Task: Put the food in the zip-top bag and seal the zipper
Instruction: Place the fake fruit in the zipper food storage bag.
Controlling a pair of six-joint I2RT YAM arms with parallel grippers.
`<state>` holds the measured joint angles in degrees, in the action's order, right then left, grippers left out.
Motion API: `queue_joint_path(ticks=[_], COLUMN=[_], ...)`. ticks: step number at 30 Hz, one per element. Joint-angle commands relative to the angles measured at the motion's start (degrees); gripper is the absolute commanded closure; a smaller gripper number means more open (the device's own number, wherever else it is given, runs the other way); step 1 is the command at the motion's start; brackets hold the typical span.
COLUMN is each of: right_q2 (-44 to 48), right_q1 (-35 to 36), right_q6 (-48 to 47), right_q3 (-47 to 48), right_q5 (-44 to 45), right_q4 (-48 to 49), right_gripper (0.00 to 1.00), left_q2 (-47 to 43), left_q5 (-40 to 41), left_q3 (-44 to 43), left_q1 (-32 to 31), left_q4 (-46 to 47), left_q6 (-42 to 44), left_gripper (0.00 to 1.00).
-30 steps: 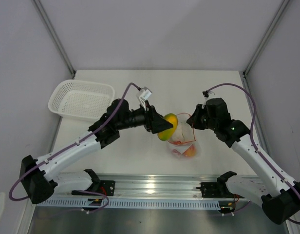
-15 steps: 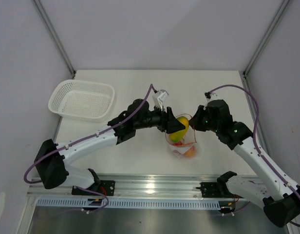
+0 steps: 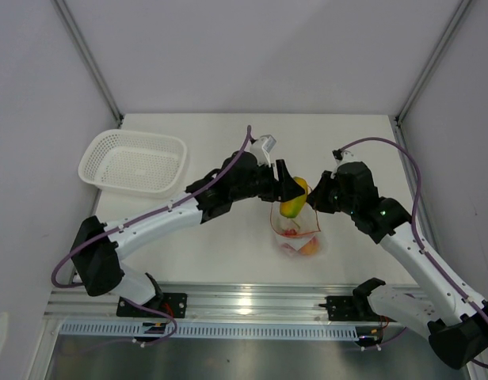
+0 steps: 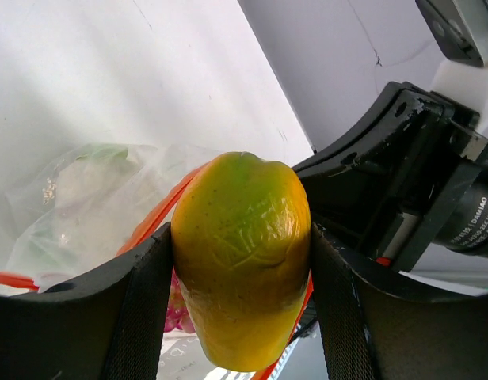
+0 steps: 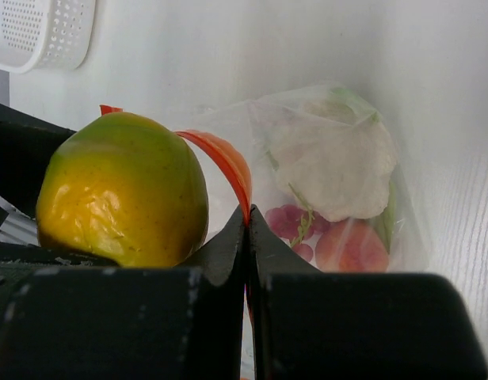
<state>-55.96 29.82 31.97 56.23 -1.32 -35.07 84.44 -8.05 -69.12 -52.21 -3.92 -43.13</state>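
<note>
A white mesh basket (image 3: 133,162) sits open side up on the white desk (image 3: 228,245), well to the left of the left fingers (image 3: 282,180) and slightly farther back. In the right wrist view, its corner shows far up and to the left of the right fingers (image 5: 228,245). A metal rail (image 3: 244,301) runs along the desk's near edge, nearer than both pairs of fingers. Pale walls (image 3: 252,47) stand behind and beside them, with slanted metal posts (image 3: 87,55) at the back corners.
</note>
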Motion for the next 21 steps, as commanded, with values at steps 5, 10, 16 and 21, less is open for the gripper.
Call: queue_joint_path(ticks=[5,10,16,21], right_q2=[-0.1,-0.2,0.3,0.1], right_q1=[0.3,0.2,0.2,0.2], right_q6=[0.7,0.6,0.3,0.0], right_q3=[1.7,2.4,2.7,2.7], right_q5=[0.5,1.1,1.3,1.3], right_q4=[2.0,1.8,1.5,1.5], right_gripper=[1.00,1.00,1.00,1.00], left_q2=[0.4,0.8,-0.7,-2.4], left_q5=[2.1,3.2,6.4,10.1], left_q3=[0.9,1.4,2.5,1.4], left_q1=[-1.8,-3.3,-4.0,-4.0], left_q4=[-0.1,-1.3,-2.7,-5.0], left_q6=[-2.2,-1.4,0.3,3.7], left_gripper=[0.99,0.97,0.45,0.02])
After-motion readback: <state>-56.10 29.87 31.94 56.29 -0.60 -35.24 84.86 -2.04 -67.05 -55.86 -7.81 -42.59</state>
